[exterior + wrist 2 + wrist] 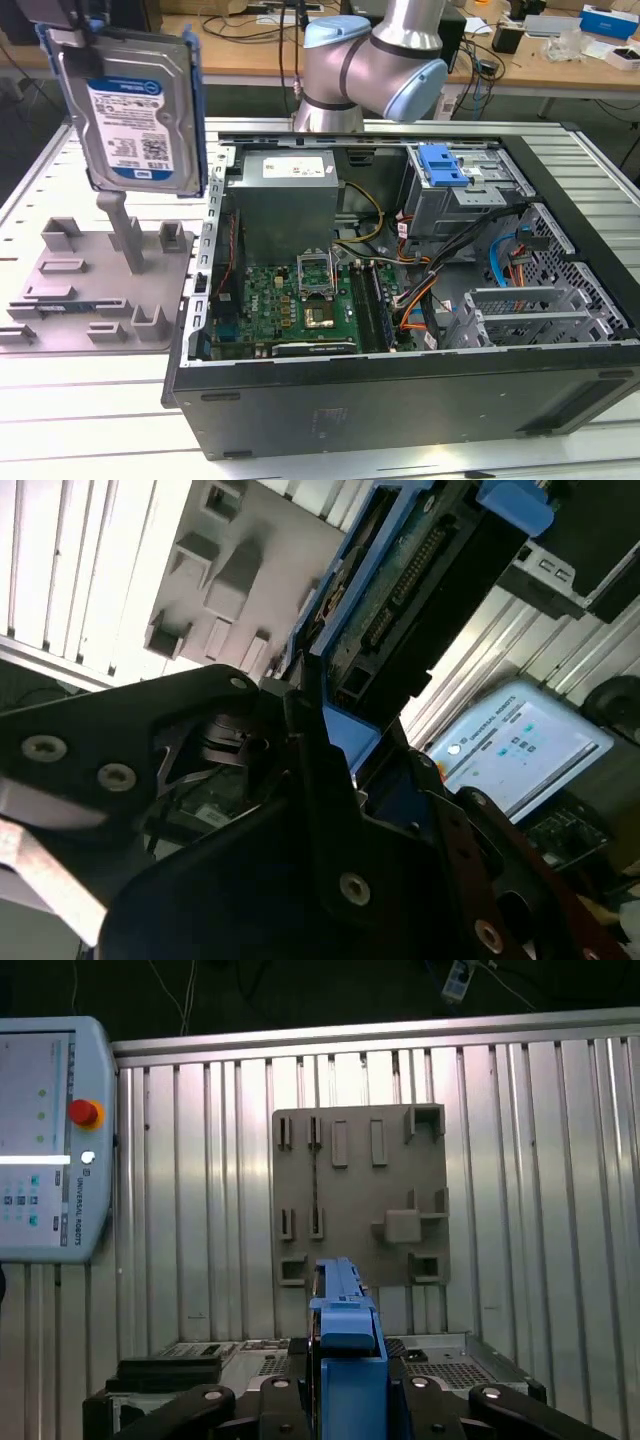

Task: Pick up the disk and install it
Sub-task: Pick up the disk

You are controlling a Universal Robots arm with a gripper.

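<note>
Held upright above gray fixture plate (70,285), beside open computer case (400,400): disk (135,105), blue carrier edge clamped between fingers (318,770). Transport step; insertion likely demanding square alignment with drive cage (440,210).

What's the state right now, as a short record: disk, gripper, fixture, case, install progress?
disk: upright in the air, label toward the exterior camera
gripper: jaws shut on the disk's blue carrier
fixture plate: grey, below the disk, at the exterior view's left of the case
computer case: open, motherboard exposed
blue latch: on the drive cage inside the case
install: not yet done, disk outside the case
</note>
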